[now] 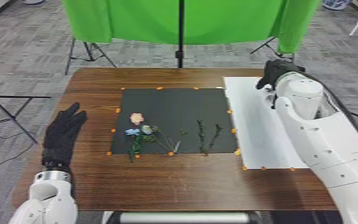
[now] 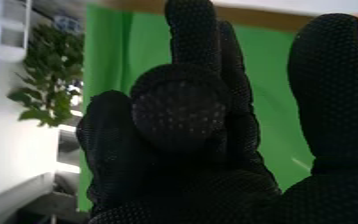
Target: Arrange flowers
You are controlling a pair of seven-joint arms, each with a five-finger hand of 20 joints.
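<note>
In the head view my right hand [image 1: 282, 72] is over the far end of the white sheet [image 1: 260, 135], apart from the flowers. The right wrist view shows this hand [image 2: 220, 185] with some fingers extended, one bent towards the camera, and no flower visible in it. My left hand [image 1: 63, 135] lies left of the black mat [image 1: 171, 105], fingers straight. On the mat are a pink flower [image 1: 136, 118], a blue flower [image 1: 132, 132] and a pale flower [image 1: 147, 129] above green stems [image 1: 136, 146]. Two dark green sprigs [image 1: 201, 135] [image 1: 216, 136] lie further right.
Orange tape pieces [image 1: 159, 88] edge the mat on the brown table [image 1: 167, 190]. Behind the table's far edge stand a green cloth [image 1: 140, 20] and a black stand [image 1: 180, 52]. The right forearm [image 1: 322, 145] extends along the table's right side.
</note>
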